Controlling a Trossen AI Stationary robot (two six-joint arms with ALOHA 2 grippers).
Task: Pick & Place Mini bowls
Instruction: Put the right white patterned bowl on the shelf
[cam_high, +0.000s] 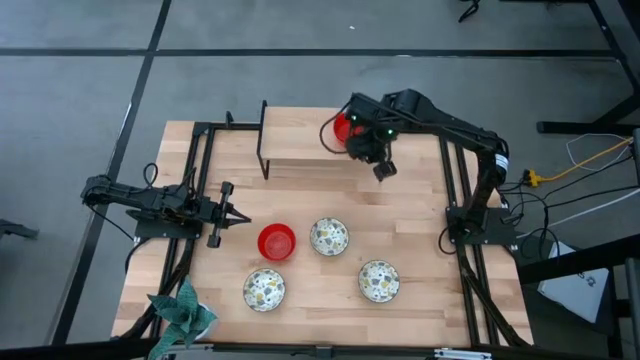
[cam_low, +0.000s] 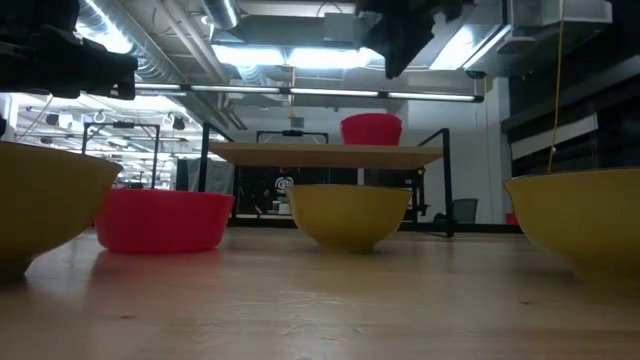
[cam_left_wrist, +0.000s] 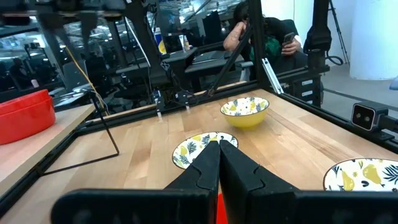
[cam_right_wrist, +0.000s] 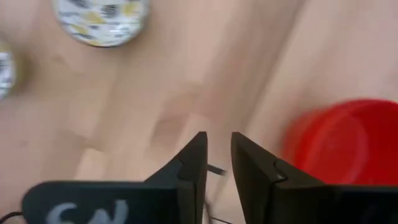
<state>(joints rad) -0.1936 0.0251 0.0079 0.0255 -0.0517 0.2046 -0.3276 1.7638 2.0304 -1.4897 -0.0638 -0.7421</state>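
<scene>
Wooden tabletop (cam_high: 420, 240) held glossy round red bowl (cam_high: 276, 241) at 6 o'clock; right gripper (cam_right_wrist: 217, 152) slightly parted, empty; left gripper (cam_left_wrist: 219, 155) closed, empty.

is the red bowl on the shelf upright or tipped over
Upright: the red bowl sits level on the raised shelf, rim up, in the low view.

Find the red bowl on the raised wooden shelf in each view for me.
High: red bowl on the shelf, partly under the right hand.
Low: centre, atop the shelf, bowl at.
Left wrist: left edge.
Right wrist: right side.
Shared landmark: the shelf itself.
</scene>
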